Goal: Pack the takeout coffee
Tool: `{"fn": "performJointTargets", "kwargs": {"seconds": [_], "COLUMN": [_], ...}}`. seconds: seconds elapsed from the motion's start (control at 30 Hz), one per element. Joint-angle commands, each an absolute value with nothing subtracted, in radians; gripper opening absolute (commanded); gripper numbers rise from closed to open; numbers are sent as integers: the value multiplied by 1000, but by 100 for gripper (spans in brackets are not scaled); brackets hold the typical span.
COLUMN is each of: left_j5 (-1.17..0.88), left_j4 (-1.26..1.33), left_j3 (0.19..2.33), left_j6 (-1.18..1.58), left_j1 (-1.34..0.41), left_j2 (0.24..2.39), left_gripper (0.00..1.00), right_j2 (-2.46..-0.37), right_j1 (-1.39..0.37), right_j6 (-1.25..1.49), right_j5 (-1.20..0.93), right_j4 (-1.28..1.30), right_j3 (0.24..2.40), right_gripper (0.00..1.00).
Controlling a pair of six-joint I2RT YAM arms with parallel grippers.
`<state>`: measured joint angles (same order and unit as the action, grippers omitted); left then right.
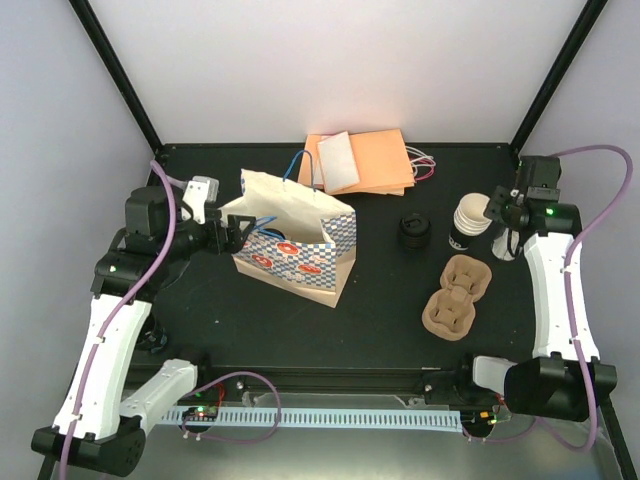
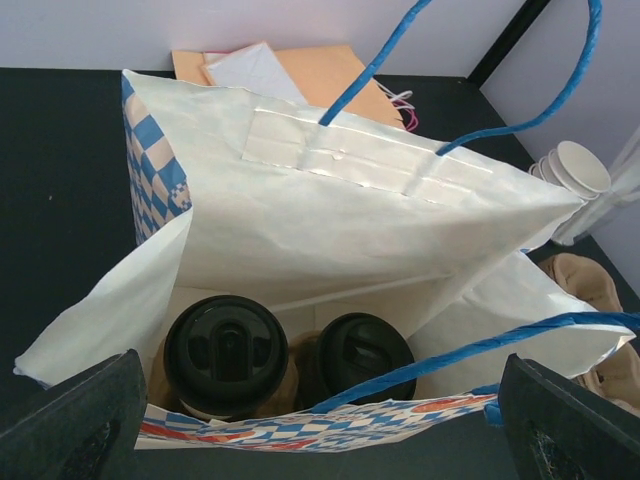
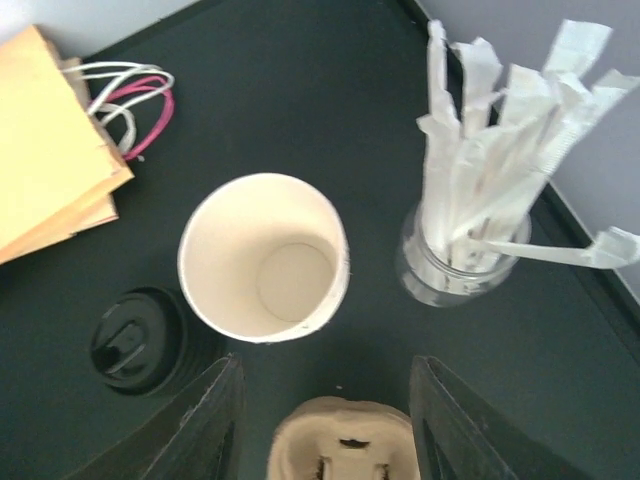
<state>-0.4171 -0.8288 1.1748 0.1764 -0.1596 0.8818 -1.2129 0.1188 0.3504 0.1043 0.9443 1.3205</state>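
Takeout coffee sits lidded in the bag; your left tool, spread wide and empty, straddles its near rim, right tool half open over the cup stack, so pulling back can snag the blue handle and tip it.

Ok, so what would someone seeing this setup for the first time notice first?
Most likely the blue-and-white paper bag standing open left of centre, with two black-lidded cups side by side at its bottom and the left gripper open at its rim. Then, far right, the right gripper hovers half open over an empty cup beside a jar of wrapped straws.
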Motion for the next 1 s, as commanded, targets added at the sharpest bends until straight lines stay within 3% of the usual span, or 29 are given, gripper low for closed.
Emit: {"fn": "performJointTargets", "kwargs": {"seconds": [0.0,0.47,0.7,0.97], "left_j5": [-425,-404,-387,-375], "left_j4": [-812,-792,-795,-799], "left_j3": [1209,1174,1175,1177], "left_j6": [158,155,150,146], "left_j1": [-177,-194,-202,-207], "left_j2": [874,847,844,842], "left_gripper": [99,99,99,99], "right_j2": [-1180,-1344,-1459,-1537], "right_j1": [131,167,169,169], "right_j6": [368,410,412,381], "right_j5": [214,359,391,321], "right_j4": [952,942,953,968], "right_j3": [1300,1459,1578,1616], "right_gripper": [48,39,28,27]}}
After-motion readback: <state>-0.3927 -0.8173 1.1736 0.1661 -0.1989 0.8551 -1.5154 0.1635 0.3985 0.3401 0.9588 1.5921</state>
